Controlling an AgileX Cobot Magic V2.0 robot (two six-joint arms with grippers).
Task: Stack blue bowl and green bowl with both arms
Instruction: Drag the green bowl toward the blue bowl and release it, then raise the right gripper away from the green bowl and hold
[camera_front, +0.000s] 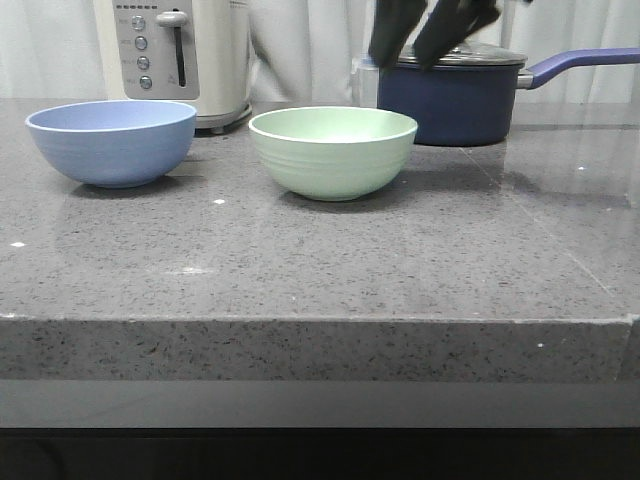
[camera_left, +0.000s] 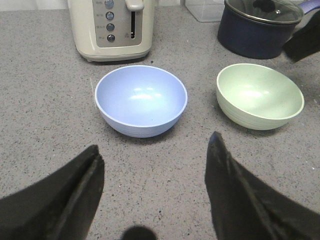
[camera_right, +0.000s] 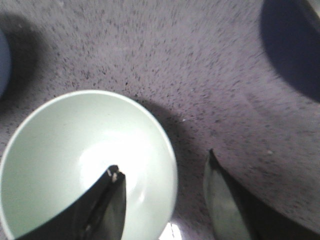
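Note:
The blue bowl (camera_front: 111, 141) stands upright at the left of the counter; it also shows in the left wrist view (camera_left: 141, 100). The green bowl (camera_front: 332, 150) stands upright near the middle, apart from the blue one, and shows in the left wrist view (camera_left: 259, 95) and the right wrist view (camera_right: 85, 165). My right gripper (camera_front: 432, 38) is open, raised above the green bowl's right rim; in its wrist view (camera_right: 162, 167) one finger is over the bowl's inside and the other outside the rim. My left gripper (camera_left: 155, 152) is open and empty, short of the blue bowl; it is out of the front view.
A cream toaster (camera_front: 180, 55) stands behind the blue bowl. A dark navy lidded saucepan (camera_front: 455, 95) with a long handle stands behind the green bowl at the right. A clear container (camera_left: 205, 9) is beside it. The counter's front edge (camera_front: 320, 322) runs across.

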